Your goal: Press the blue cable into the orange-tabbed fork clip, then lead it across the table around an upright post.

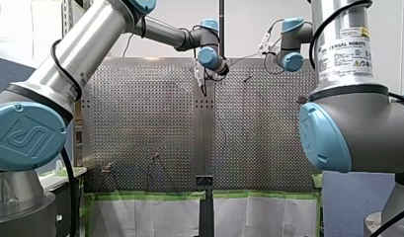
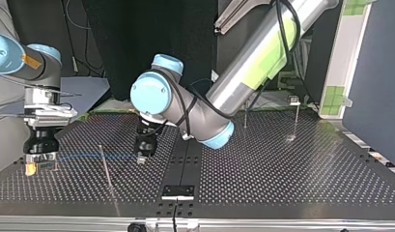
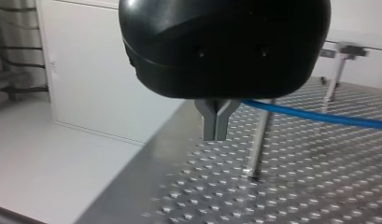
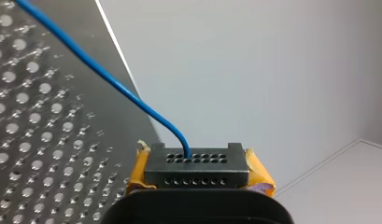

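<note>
While in right tool (image 4: 196, 161), blue cable (image 4: 109, 81).

Both my left arm (image 1: 91, 44) and my right arm (image 1: 347, 123) are silver tubes with dark grey joint housings and round light-blue caps (image 1: 26, 136), the nearest embossed with an emblem. Black cables (image 1: 66, 64) run loosely along both. A white label (image 1: 345, 57) with print and a yellow warning triangle wraps my right arm. The left pincer (image 3: 215, 135) has a glossy black rounded body and slim grey metal fingers (image 3: 209, 126). The right pincer (image 4: 196, 168) shows yellow pads (image 4: 137, 175), seemingly taped, flanking a black perforated block.
</note>
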`<control>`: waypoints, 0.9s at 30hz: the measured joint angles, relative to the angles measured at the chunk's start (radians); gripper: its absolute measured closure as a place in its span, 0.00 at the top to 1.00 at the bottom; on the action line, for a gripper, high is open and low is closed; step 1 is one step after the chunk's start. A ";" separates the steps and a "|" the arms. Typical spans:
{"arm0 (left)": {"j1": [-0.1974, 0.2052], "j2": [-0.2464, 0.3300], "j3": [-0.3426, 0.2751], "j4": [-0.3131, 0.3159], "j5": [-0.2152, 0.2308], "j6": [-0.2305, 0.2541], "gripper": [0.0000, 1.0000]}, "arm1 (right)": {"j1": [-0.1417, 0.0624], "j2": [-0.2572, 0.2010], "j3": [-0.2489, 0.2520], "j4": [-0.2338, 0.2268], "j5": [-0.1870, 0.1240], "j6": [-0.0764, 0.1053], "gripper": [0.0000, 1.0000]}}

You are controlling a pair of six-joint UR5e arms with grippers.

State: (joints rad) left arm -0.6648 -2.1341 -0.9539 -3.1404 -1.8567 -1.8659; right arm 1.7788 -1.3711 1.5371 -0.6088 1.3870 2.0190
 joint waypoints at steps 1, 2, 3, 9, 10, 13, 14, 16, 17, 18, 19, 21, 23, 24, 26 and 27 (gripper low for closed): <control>0.001 -0.002 0.012 -0.001 0.005 -0.006 0.00 | 0.000 0.000 -0.003 0.002 0.001 0.001 0.00; 0.002 -0.004 0.021 0.000 0.009 -0.012 0.00 | -0.001 0.002 -0.007 0.004 0.002 0.004 0.00; 0.003 -0.006 0.029 0.000 0.014 -0.018 0.00 | -0.001 0.003 -0.010 0.005 0.003 0.006 0.00; 0.009 -0.052 0.046 0.001 0.055 -0.057 0.00 | -0.007 0.032 -0.019 0.007 0.009 0.013 0.00; 0.010 -0.062 0.047 0.002 0.061 -0.060 0.00 | -0.008 0.040 -0.021 0.007 0.010 0.013 0.00; 0.016 -0.075 0.047 0.003 0.072 -0.074 0.00 | -0.013 0.071 -0.026 0.006 0.011 0.014 0.00; 0.018 -0.077 0.047 0.004 0.078 -0.080 0.00 | -0.016 0.082 -0.027 0.006 0.011 0.014 0.00; 0.026 -0.079 0.047 0.006 0.090 -0.090 0.00 | -0.019 0.097 -0.028 0.005 0.012 0.015 0.00; 0.030 -0.079 0.047 0.007 0.095 -0.094 0.00 | -0.022 0.103 -0.028 0.005 0.013 0.015 0.00; 0.034 -0.079 0.047 0.009 0.099 -0.096 0.00 | -0.024 0.108 -0.028 0.004 0.013 0.015 0.00; 0.038 -0.080 0.047 0.012 0.105 -0.099 0.00 | -0.025 0.111 -0.028 0.004 0.013 0.015 0.00; 0.044 -0.080 0.047 0.019 0.114 -0.101 0.00 | -0.030 0.120 -0.028 0.005 0.014 0.015 0.00; 0.049 -0.080 0.047 0.032 0.122 -0.102 0.00 | -0.034 0.131 -0.028 0.007 0.014 0.015 0.00; 0.051 -0.080 0.047 0.038 0.125 -0.103 0.00 | -0.036 0.137 -0.028 0.009 0.014 0.014 0.00; 0.052 -0.085 0.047 0.048 0.131 -0.107 0.00 | -0.039 0.152 -0.028 0.012 0.014 0.011 0.00; 0.052 -0.089 0.047 0.051 0.134 -0.108 0.00 | -0.040 0.159 -0.028 0.013 0.014 0.010 0.00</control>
State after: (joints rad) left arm -0.6132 -2.2231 -0.9068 -3.0896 -1.7232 -1.9741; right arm 1.7391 -1.2118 1.5095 -0.5955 1.4006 2.0291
